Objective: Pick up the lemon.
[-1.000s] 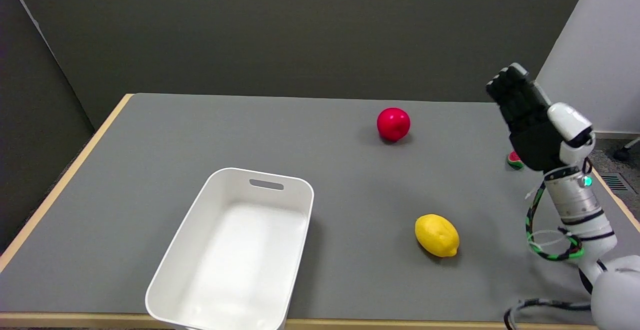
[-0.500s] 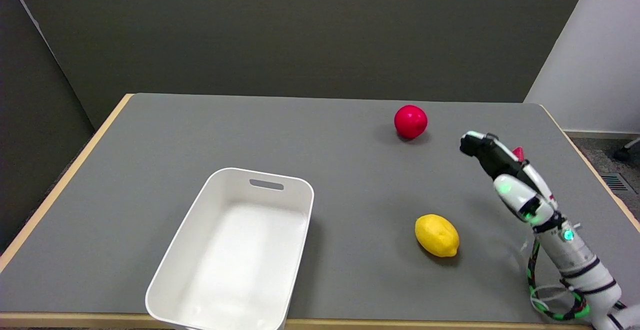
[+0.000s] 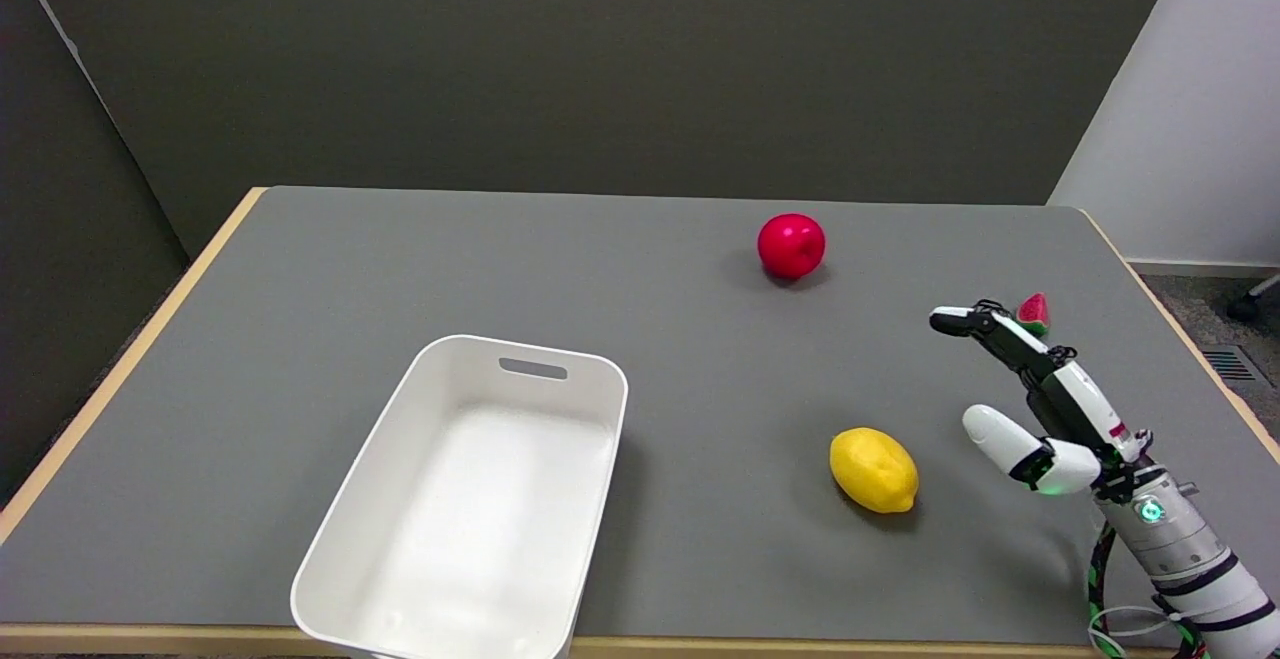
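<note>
At left of centre on the grey table [image 3: 300,269]: white bin [image 3: 330,549], upright, nothing inside, well apart from the work and of no concern to this step. Further right, toward the far edge: red apple [image 3: 791,246], free-standing, well apart from the target. Right of centre, nearer the front edge: lemon [image 3: 873,469], lying on its side directly on the table, long axis angled, nipple end toward the near right, untouched. To its right, near but clear of it: right hand [image 3: 1035,409], released and holding nothing, fingers extended up and to the left, thumb spread toward the lemon, palm not yet over the fruit. Just behind the fingers: small watermelon slice [image 3: 1033,314], whether touched cannot be told. Step in hand judged as approach, grasp not begun. Recommended: bring the palm leftward over the lemon's middle, keep fingers and thumb wide until they straddle the short axis, lower, then close evenly. Advised against: pushing from the side, likely to roll a rounded fruit. Keep clear of the slice on approach.
</note>
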Robot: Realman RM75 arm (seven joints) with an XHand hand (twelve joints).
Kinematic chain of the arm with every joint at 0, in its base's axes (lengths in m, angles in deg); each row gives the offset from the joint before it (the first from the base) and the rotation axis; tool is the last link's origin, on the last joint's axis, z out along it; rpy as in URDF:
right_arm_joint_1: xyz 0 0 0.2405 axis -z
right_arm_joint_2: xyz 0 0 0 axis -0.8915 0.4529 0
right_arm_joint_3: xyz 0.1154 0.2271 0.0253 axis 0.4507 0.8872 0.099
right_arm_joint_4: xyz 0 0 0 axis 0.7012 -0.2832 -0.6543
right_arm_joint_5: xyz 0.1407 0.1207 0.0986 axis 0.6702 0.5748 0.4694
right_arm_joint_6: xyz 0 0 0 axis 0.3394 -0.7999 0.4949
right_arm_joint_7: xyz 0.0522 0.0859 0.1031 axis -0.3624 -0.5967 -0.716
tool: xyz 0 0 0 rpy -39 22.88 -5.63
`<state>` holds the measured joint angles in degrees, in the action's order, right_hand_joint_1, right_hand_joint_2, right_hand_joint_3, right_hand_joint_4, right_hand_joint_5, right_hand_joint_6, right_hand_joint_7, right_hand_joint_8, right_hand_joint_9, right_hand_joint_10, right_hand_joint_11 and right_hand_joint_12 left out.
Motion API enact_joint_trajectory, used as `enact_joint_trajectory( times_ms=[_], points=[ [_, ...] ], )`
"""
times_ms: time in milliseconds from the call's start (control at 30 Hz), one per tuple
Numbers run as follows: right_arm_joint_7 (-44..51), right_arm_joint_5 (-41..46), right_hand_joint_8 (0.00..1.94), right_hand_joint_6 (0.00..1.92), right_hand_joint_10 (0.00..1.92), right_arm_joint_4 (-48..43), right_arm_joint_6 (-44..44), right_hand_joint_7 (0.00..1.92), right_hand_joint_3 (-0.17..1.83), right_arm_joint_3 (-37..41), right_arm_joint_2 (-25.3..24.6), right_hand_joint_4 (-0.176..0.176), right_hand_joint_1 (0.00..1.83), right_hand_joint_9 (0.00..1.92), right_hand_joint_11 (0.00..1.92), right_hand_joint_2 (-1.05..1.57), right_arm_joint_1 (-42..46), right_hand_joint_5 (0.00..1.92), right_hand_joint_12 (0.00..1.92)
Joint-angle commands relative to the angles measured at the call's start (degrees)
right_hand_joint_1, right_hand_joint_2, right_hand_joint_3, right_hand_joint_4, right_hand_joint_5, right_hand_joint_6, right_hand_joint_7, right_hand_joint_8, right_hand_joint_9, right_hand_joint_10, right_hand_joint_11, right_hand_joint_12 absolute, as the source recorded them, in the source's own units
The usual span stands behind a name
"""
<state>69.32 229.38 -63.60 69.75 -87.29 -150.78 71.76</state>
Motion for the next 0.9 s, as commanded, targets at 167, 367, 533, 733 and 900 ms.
enact_joint_trajectory(
  times_ms=[167,367,533,733,900],
  points=[
    [16.1,-1.4,0.46,0.56,0.77,-7.0,-14.2,0.35,0.88,-8.8,-0.5,-0.075,0.49,0.17,0.0,0.63,3.1,0.29,0.89],
    [27.0,-0.1,0.55,0.6,0.79,-14.8,-22.4,0.36,0.94,-10.7,-3.2,-0.097,0.51,0.21,0.0,0.59,8.0,0.29,0.98],
    [29.8,0.1,0.58,0.6,0.81,-26.2,-28.1,0.37,0.93,-8.9,-6.2,-0.118,0.51,0.23,0.0,0.59,13.1,0.29,1.0],
    [30.1,0.2,0.59,0.6,0.82,-35.2,-28.6,0.37,0.91,-7.7,-10.0,-0.144,0.46,0.24,0.0,0.57,17.8,0.28,1.0],
    [30.1,0.2,0.59,0.59,0.83,-40.3,-27.2,0.37,0.91,-6.8,-12.1,-0.155,0.43,0.24,0.0,0.57,20.3,0.27,1.0]
  ],
)
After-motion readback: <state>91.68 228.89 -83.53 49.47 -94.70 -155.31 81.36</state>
